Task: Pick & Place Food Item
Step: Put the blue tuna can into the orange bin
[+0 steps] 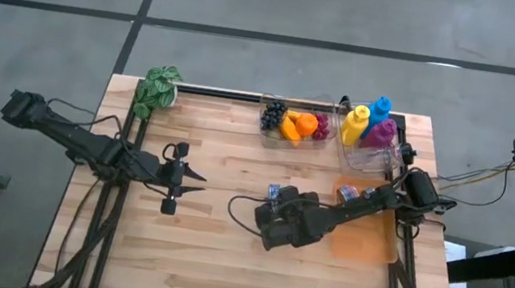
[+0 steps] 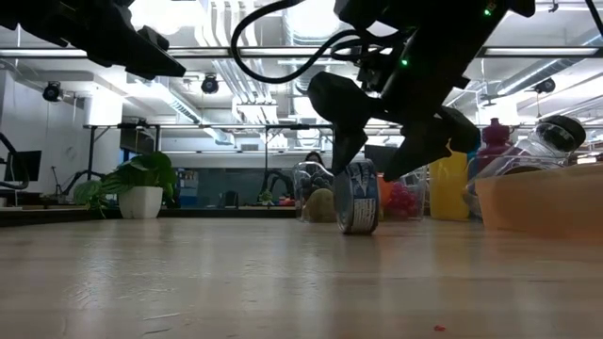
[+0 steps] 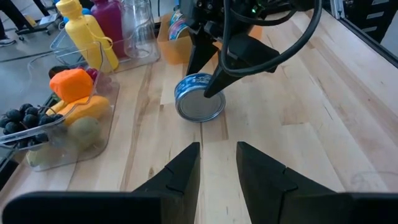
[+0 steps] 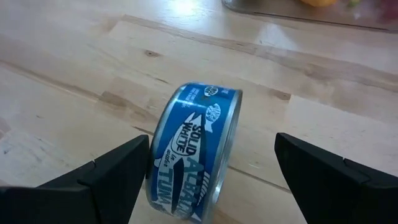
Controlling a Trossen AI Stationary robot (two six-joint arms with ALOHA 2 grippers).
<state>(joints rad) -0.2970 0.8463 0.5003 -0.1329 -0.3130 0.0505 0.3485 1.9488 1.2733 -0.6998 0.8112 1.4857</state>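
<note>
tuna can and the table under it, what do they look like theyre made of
Tuna can: likely metal, judging by its shiny silver rim and bare grey end face in the left wrist view, with a glossy blue printed label around the side. Table: light wood, apparently butcher-block, with visible grain, knots and joined planks, and a smooth, slightly reflective finish.

On the blue side label of the tuna can (image 4: pixel 193 155), "SOLID WHITE" is printed in dark letters on a white patch, with larger lettering beside it read as "ALBA…" and "TUNA". A small round brand mark above it cannot be read. No other legible text is seen.
</note>
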